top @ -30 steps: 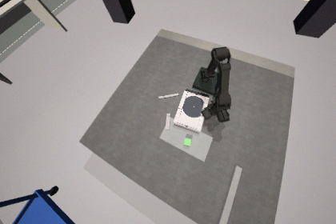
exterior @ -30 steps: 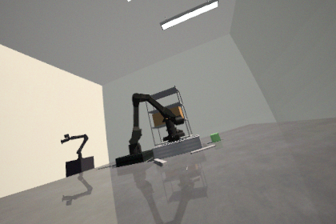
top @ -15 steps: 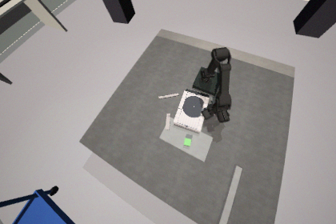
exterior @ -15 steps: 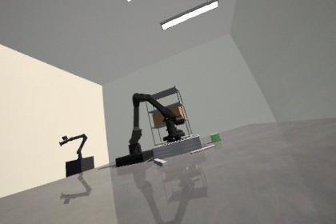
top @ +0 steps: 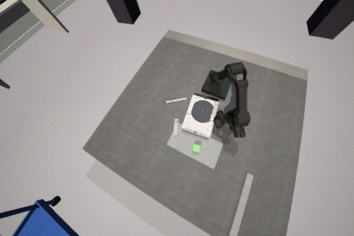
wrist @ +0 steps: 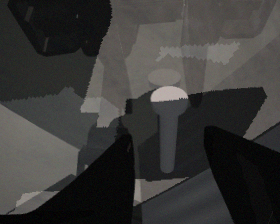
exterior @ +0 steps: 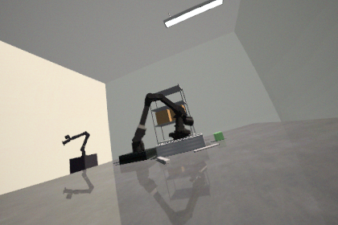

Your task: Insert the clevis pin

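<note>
The tool is released, its fingers well apart and holding nothing. In the wrist view the clevis pin shows between and just beyond the fingertips, head toward the top of the frame; whether it lies or stands cannot be told. The disc is flat in the rimmed tray, so the pin has yet to go in.

The step now seems to be taking the pin. Good handling would centre the fingers on the shank, lower them without brushing the head, and close evenly; an off-centre squeeze could tip or roll it. The head must end uppermost for the insertion.

The floor is grey and glossy, mirroring the arm in the exterior view. A green cube sits near the tray, and a strip light hangs upper right of centre.
</note>
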Motion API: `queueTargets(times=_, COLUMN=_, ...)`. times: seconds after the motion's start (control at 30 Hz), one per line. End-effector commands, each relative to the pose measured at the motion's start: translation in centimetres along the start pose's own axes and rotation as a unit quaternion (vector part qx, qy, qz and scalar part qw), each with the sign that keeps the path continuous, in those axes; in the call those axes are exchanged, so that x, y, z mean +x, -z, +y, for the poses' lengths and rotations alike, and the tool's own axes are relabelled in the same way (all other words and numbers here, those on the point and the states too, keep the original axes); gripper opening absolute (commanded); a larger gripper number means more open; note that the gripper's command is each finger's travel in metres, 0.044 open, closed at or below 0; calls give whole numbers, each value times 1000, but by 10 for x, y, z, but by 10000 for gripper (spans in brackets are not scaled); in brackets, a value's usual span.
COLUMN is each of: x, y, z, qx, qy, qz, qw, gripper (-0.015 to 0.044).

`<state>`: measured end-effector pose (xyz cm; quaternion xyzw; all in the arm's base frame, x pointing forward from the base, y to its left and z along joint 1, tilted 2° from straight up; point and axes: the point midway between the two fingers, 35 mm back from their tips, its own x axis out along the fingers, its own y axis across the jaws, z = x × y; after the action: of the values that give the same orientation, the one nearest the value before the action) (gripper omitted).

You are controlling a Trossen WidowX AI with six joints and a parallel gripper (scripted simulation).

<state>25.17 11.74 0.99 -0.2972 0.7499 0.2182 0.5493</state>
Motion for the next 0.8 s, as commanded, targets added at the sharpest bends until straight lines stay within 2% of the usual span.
queueTargets(times=0.0, x=0, y=0, z=0, qx=2, qy=2, qz=8, qw=1000, gripper=160)
queueTargets(times=0.77, x=9, y=-4, z=0, qx=2, qy=2, qz=8, qw=1000, gripper=160)
